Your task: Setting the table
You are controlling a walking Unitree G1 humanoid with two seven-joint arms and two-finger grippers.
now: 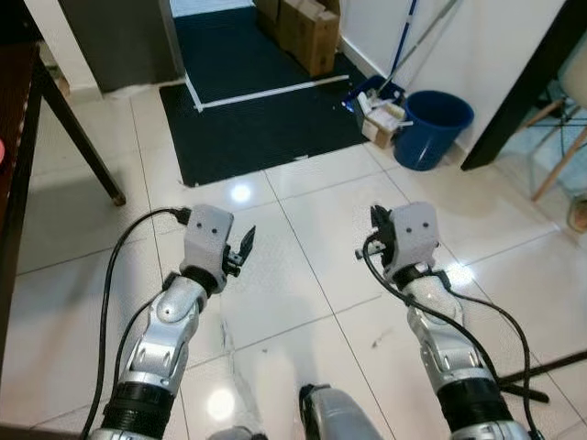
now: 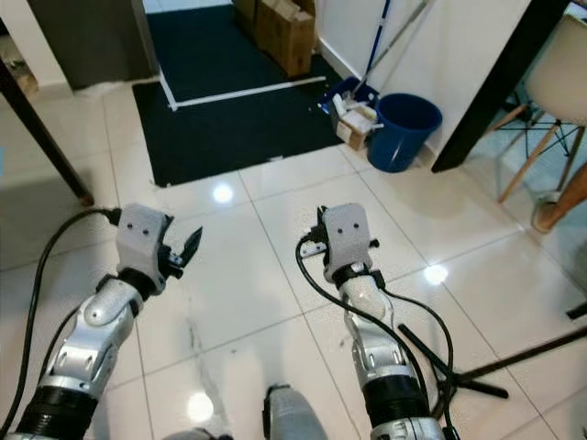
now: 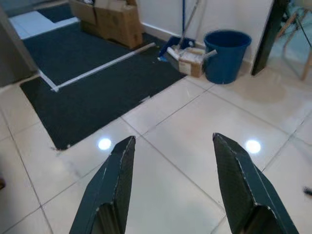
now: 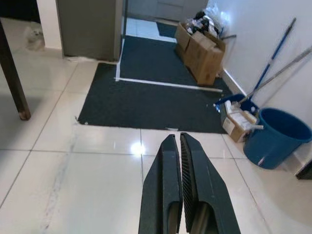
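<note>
While 1 blue bucket (image 1: 433,128) stands ahead, left gripper (image 3: 178,161) jaws gape, right gripper (image 4: 179,161) jaws together

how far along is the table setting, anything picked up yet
Nothing looks done. The left gripper is open and empty, the right gripper is shut on nothing, both held over bare floor tiles. A dark table leg stands at the left; all the setting remains.

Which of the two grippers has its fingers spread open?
The left gripper: its fingers stand apart with floor between them. The right gripper has its fingers pressed together, holding nothing.
</note>
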